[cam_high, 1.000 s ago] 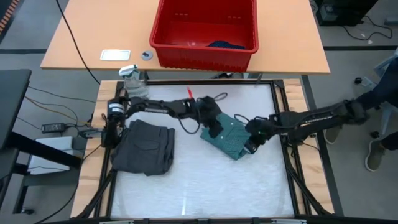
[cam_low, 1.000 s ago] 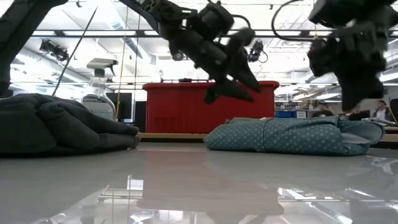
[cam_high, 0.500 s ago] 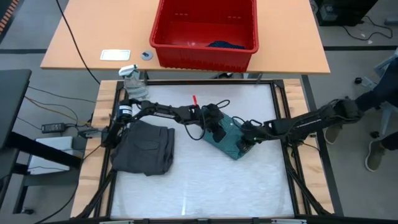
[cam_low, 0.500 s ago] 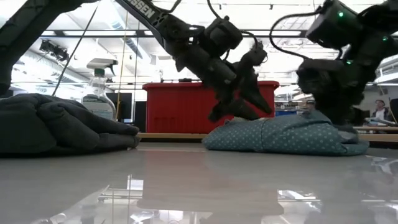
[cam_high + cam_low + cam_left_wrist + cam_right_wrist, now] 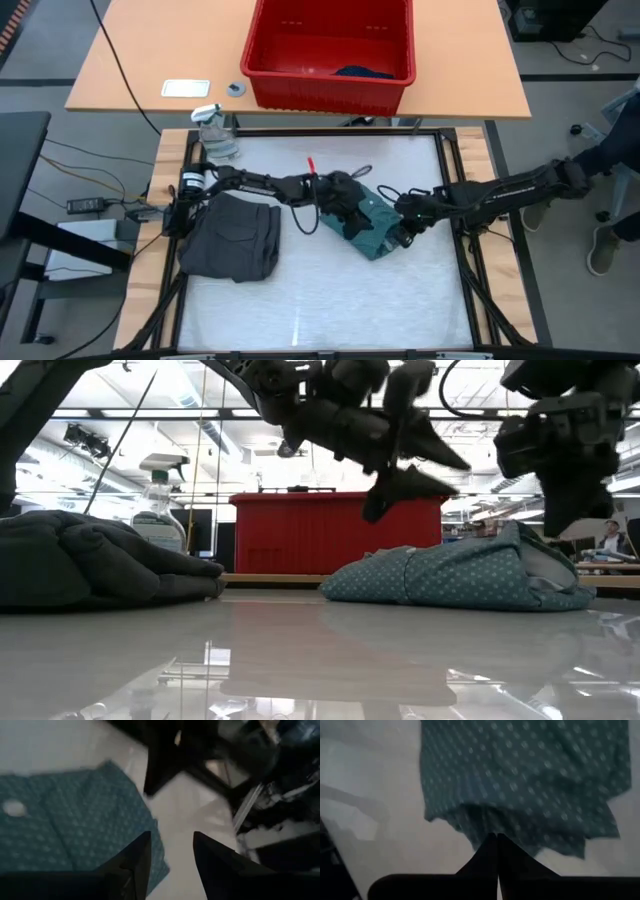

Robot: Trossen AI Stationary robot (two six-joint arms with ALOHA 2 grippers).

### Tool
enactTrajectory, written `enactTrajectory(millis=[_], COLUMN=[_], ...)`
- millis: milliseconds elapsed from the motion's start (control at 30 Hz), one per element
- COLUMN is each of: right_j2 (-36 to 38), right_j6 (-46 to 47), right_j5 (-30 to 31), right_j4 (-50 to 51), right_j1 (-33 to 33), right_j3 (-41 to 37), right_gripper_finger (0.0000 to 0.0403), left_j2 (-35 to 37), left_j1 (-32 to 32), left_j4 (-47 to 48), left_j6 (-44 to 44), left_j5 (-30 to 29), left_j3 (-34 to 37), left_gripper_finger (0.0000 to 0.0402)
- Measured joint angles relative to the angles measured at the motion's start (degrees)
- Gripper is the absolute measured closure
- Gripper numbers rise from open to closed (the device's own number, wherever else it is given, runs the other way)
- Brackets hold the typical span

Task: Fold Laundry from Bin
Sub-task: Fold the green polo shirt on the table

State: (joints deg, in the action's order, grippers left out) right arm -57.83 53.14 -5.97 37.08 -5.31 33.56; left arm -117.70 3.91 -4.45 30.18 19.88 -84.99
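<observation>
The folded teal-green dotted shirt (image 5: 377, 240) (image 5: 450, 575) lies right of the middle of the white table. My left gripper (image 5: 351, 218) (image 5: 415, 465) hangs open above the shirt's left part; in its wrist view the fingers (image 5: 171, 837) stand over the shirt's corner (image 5: 65, 815) and bare table. My right gripper (image 5: 402, 235) (image 5: 560, 520) is shut at the shirt's right side. A folded dark grey piece (image 5: 232, 235) (image 5: 90, 560) lies at the left. The red bin (image 5: 330, 88) stands on the far wooden table, a dark blue piece (image 5: 362, 72) inside. My right gripper's shut fingertips (image 5: 495, 842) point slanting down at a loose folded edge (image 5: 470, 822) on the shirt's right side. I cannot tell whether they touch the cloth. My left gripper touches nothing.
A black frame (image 5: 455, 190) borders the white table. A small red tag sticks up from my left arm; a bottle (image 5: 213, 128) stands at the far left corner. A person's leg and shoe (image 5: 605, 245) show at the right. Open table lies toward the near edge.
My left gripper has gone toward the table's right over the shirt and tipped up closer to level. My right gripper came down onto the shirt with shut fingers, then drew back up and to the right. The shirt's right part now humps up higher than before.
</observation>
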Motion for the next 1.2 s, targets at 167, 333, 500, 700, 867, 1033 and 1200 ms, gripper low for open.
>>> enactTrajectory(millis=[167,333,500,700,867,1033,1200], right_j2=[-2.52,-6.56,-12.37,-18.82,-17.65,-9.24,-1.65], right_j6=[4.56,9.49,9.72,5.16,4.67,5.85,7.10], right_j5=[2.80,9.29,14.21,12.13,4.56,1.18,-0.75], right_j4=[-0.03,-8.95,-15.49,-29.47,-27.14,-17.51,-14.00], right_j1=[-2.51,-5.25,-5.48,-5.43,-5.31,-6.39,-6.16], right_j3=[-2.21,-4.62,-5.09,-5.11,-4.41,-1.32,4.65], right_gripper_finger=[0.0400,0.0401,0.0401,0.0402,0.0402,0.0402,0.0402], left_j2=[-3.42,-7.67,-9.13,-9.17,-9.17,-9.17,-9.15], left_j1=[-1.30,-0.77,-1.01,-1.91,-2.14,-2.26,-2.55], left_j4=[-0.61,-7.21,-12.06,-11.21,-10.23,-10.72,-11.84], left_j6=[-2.76,-2.45,0.07,-1.69,-0.99,-0.69,-2.11], left_j5=[-7.54,-8.39,-4.70,-3.55,0.20,6.35,12.98], left_j3=[0.15,0.14,0.12,0.11,0.11,0.11,0.11], left_gripper_finger=[0.0251,0.0251,0.0251,0.0251,0.0251,0.0251,0.0251])
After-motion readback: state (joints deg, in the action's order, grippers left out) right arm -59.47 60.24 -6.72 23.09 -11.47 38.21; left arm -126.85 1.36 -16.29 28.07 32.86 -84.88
